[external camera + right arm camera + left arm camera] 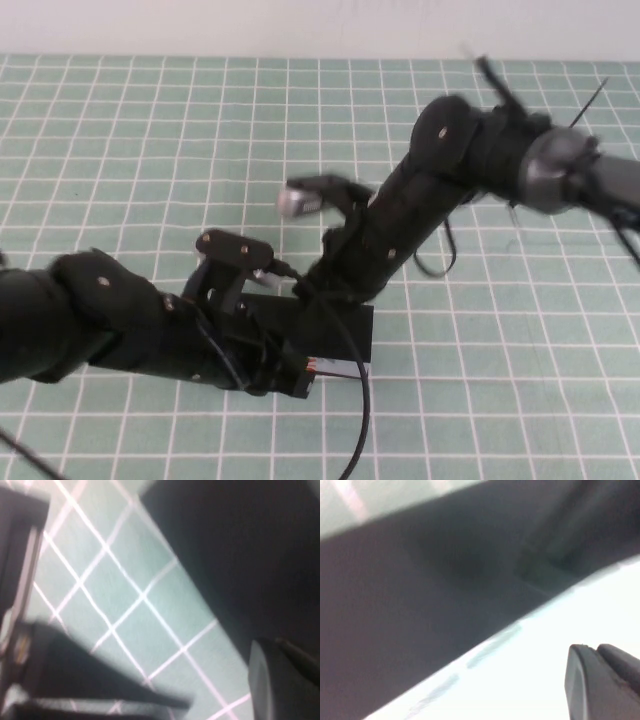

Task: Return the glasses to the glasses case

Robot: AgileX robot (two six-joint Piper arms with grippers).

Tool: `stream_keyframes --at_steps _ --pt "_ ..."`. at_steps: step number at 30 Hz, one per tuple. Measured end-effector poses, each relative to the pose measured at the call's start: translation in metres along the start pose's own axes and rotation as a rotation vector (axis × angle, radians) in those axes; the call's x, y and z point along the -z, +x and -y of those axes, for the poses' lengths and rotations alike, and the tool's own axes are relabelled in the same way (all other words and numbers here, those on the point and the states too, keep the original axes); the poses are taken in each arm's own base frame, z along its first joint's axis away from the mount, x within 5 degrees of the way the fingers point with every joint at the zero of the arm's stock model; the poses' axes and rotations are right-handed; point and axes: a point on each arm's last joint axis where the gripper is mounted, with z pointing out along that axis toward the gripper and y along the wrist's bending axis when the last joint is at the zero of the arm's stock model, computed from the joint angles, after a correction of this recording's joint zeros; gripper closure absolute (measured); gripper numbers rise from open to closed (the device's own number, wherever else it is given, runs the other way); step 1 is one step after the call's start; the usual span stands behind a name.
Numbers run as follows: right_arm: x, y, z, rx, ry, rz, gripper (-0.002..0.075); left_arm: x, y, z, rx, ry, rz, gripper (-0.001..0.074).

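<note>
Progress is hard to judge from the high view, because both arms crowd over the glasses case [340, 345], a black box lying on the green gridded mat [150, 150] in the lower middle. Only its far right end and a strip of its white front with orange and blue marks can be seen. The left gripper [290, 372] is down at the near front edge of the case, and the right gripper [315, 290] reaches in from the far side, just behind it. The glasses are not visible in this view, so I cannot say whether they are already inside. In the left wrist view, a broad black surface of the glasses case [420, 610] fills most of the picture, with a bright white part beside it and two dark fingertips [600, 680] at the corner; the jaws are shut. In the right wrist view, the mat [130, 580] and a dark mass are seen, again with two fingertips [285, 680], and the jaws are shut. My judgement: the work is near its end, perhaps closing the lid, but this stays uncertain.
</note>
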Motion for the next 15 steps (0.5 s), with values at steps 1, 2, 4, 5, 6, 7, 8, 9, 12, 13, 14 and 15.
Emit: stream_keyframes --at_steps 1,2,4,5,6,7,8,9,12,13,14,15 --pt "0.01 -0.002 -0.005 0.023 0.024 0.033 0.074 0.008 -0.002 0.005 -0.026 0.015 0.017 0.0737" --pt "0.023 -0.004 -0.013 0.05 0.05 0.075 0.074 0.017 -0.005 0.009 -0.062 0.029 0.041 0.0737" --pt "0.051 -0.007 -0.026 0.105 0.11 0.161 0.074 0.036 -0.008 0.019 -0.167 0.045 0.089 0.0737" --pt "0.068 -0.007 -0.033 0.139 0.153 0.207 0.074 0.048 -0.009 0.024 -0.242 0.046 0.115 0.0737" --pt "0.086 -0.005 -0.041 0.177 0.204 0.248 0.074 0.058 -0.01 0.027 -0.304 0.044 0.133 0.0737" --pt "0.103 -0.003 -0.05 0.214 0.249 0.284 0.074 0.071 -0.01 0.032 -0.379 0.03 0.159 0.0737" --pt "0.121 0.001 -0.058 0.257 0.307 0.315 0.074 0.084 -0.009 0.035 -0.454 0.008 0.184 0.0737" --pt "0.138 0.006 -0.067 0.292 0.366 0.341 0.074 0.098 -0.008 0.039 -0.516 -0.016 0.215 0.0737" --pt "0.183 0.024 -0.09 0.349 0.519 0.418 0.074 0.141 -0.002 0.043 -0.656 -0.129 0.294 0.0737" --pt "0.195 0.031 -0.097 0.359 0.564 0.439 0.074 0.152 0.0 0.042 -0.671 -0.171 0.316 0.0737" --pt "0.21 0.041 -0.105 0.364 0.602 0.472 0.074 0.166 0.003 0.041 -0.666 -0.217 0.348 0.0737" --pt "0.222 0.052 -0.114 0.37 0.632 0.505 0.074 0.18 0.006 0.04 -0.648 -0.263 0.382 0.0737"
